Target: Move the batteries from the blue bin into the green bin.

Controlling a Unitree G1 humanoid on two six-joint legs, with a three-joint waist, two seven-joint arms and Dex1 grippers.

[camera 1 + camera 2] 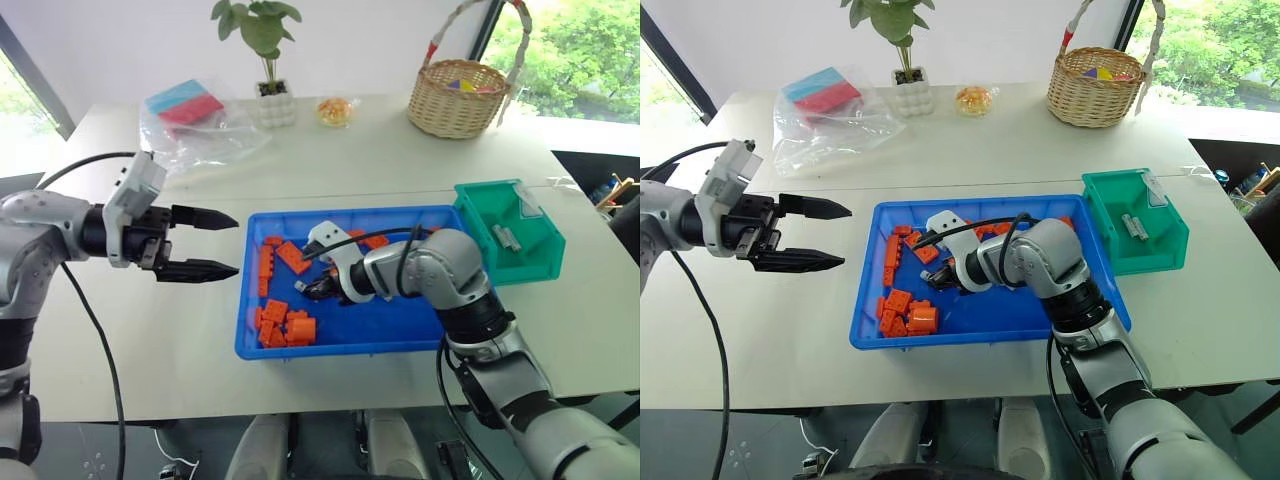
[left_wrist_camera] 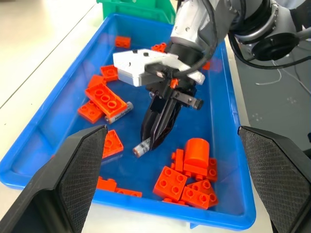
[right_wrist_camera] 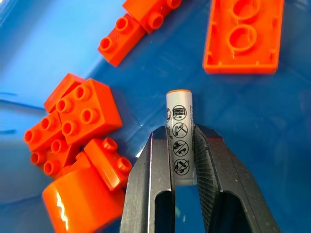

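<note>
Battery (image 3: pixel 180 141) — silver-grey cylinder with dark warning symbols, pinched along its length between the two black fingers of the right gripper (image 2: pixel 154 130); it sits low over the floor of the blue bin (image 1: pixel 400 330), among orange bricks (image 3: pixel 77 119), one end poking past the fingertips. The grip across the narrow body looks chosen so it cannot roll out when lifted.

Second battery (image 2: pixel 119 111) — lying loose in the blue bin, touching a flat orange brick; not yet collected.

Green bin (image 1: pixel 505 232) — butted against the blue bin's far right corner, already holding two batteries (image 1: pixel 1133 226); placed close, probably to keep each carry short.

Left gripper (image 1: pixel 203 243) — fingers spread wide, holding nothing, hovering over the table beside the blue bin's left rim, its wrist camera overlooking the pick.
</note>
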